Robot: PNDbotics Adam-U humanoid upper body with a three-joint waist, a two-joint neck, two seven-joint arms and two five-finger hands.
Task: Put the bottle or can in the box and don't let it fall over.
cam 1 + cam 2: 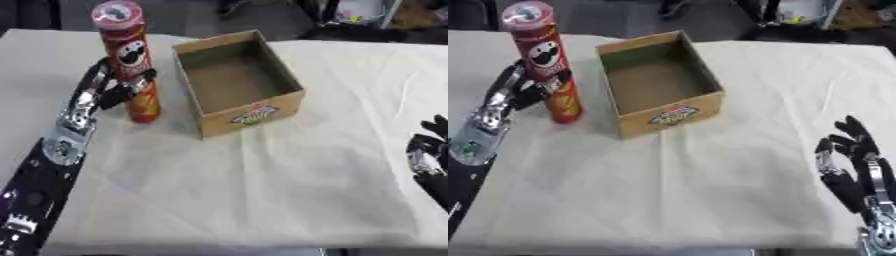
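A tall red crisp can (pixel 131 60) with a clear lid stands upright on the cloth, just left of the open cardboard box (pixel 293 95). My left hand (pixel 112 89) is at the can's middle, its fingers and thumb curled round it from the left. The box is open at the top, and nothing shows inside it. My right hand (pixel 852 160) rests open near the lower right edge, fingers up, far from the can and the box.
A cream cloth (pixel 262 180) covers the table, with wide bare cloth in front of the box and to its right. Dark objects and floor lie beyond the far edge.
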